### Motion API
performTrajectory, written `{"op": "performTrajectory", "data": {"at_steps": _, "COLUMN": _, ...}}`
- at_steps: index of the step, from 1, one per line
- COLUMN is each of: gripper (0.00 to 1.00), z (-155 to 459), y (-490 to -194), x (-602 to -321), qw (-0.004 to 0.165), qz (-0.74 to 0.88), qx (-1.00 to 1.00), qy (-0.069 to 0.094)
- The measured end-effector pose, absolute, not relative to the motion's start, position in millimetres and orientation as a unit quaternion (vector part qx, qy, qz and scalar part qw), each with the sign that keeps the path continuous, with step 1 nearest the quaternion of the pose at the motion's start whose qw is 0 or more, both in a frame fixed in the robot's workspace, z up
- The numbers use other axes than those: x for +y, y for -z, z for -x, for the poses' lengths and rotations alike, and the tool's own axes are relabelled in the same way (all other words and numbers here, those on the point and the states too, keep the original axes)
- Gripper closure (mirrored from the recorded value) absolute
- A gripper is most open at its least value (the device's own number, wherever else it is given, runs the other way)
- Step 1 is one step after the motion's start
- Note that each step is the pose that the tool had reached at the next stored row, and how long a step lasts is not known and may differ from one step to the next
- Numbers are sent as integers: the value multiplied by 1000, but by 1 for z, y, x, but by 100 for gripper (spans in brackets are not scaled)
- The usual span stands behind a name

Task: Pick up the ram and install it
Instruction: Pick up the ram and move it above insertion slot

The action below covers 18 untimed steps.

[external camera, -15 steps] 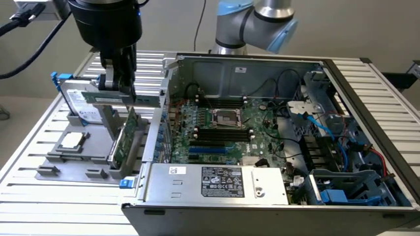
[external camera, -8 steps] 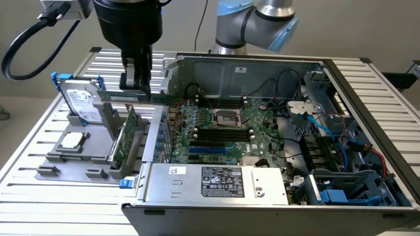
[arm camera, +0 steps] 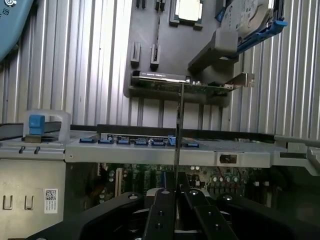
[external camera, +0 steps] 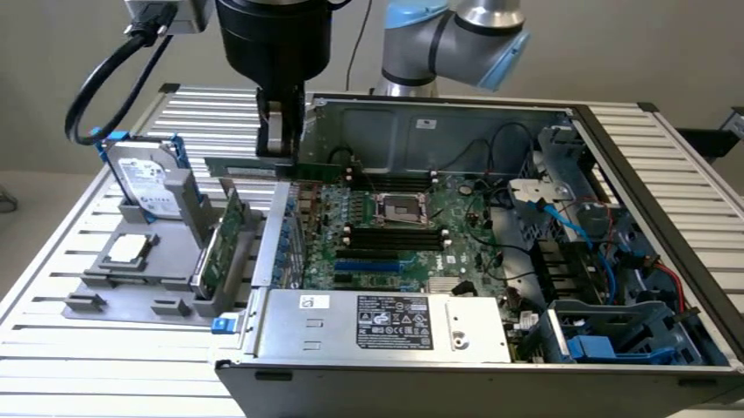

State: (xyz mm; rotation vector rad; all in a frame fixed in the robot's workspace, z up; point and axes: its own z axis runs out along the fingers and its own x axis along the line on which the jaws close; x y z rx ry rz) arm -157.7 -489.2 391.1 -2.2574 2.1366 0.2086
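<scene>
My gripper (external camera: 279,153) hangs from the black wrist over the left wall of the open computer case (external camera: 651,165). It is shut on the ram (external camera: 239,167), a long narrow green stick held level in the air, reaching from the parts holder's side to above the motherboard (external camera: 465,228). In the wrist view the ram (arm camera: 179,125) appears edge-on as a thin line rising from between the two black fingers (arm camera: 162,212); my gripper (arm camera: 178,202) pinches it there. The dark memory slots (external camera: 395,237) lie below and toward the exterior view's right of the stick.
A grey parts holder (external camera: 99,296) on the slatted table carries a hard drive in a blue caddy (external camera: 149,178), a square silver processor (external camera: 128,248) and a wide green card (external camera: 221,252). The case also holds a power supply (external camera: 384,322), cables and blue drive bays (external camera: 605,340).
</scene>
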Motion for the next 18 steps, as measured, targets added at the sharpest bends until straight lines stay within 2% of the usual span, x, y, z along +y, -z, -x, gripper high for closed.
{"op": "performTrajectory", "data": {"at_steps": 18, "gripper": 87, "z": 85, "y": -392, "x": -486, "qw": 30, "qz": 726, "qx": 682, "qy": -85}}
